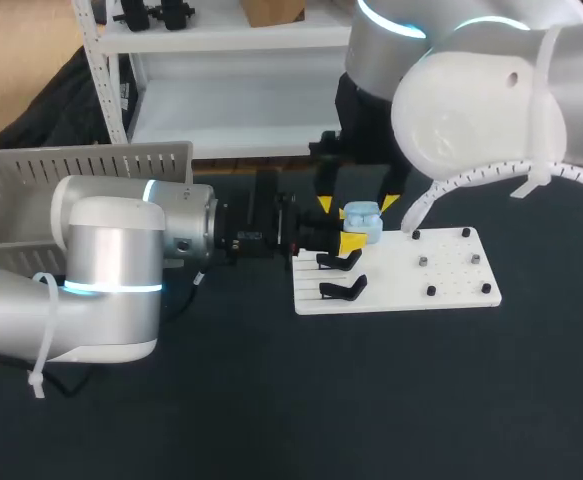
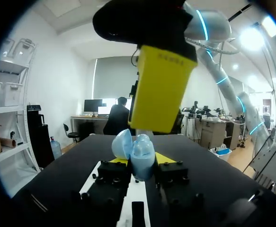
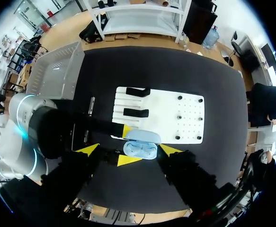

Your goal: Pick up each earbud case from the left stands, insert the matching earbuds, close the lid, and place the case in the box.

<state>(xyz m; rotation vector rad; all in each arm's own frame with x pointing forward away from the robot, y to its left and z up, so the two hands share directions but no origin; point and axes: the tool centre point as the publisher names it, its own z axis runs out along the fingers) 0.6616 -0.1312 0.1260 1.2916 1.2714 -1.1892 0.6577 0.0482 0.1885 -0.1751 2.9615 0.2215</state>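
A light blue earbud case (image 1: 363,222) hangs above the back left corner of the white board (image 1: 451,285), its lid open. My left gripper (image 1: 359,230) comes in from the left and is shut on it. In the left wrist view the case (image 2: 138,153) sits between that gripper's yellow tips (image 2: 140,161), with one big yellow finger (image 2: 162,90) of my other arm just above it. My right gripper (image 1: 356,204) hovers over the case from above, open wide. In the right wrist view the case (image 3: 140,148) lies straight under the right gripper (image 3: 129,150), clear of its fingers.
Two black stands (image 1: 339,262) (image 1: 343,290) sit on the board's left part and small black pegs (image 1: 431,291) dot its right part. A grey slatted basket (image 1: 81,165) stands at the back left. Black tabletop lies in front of the board.
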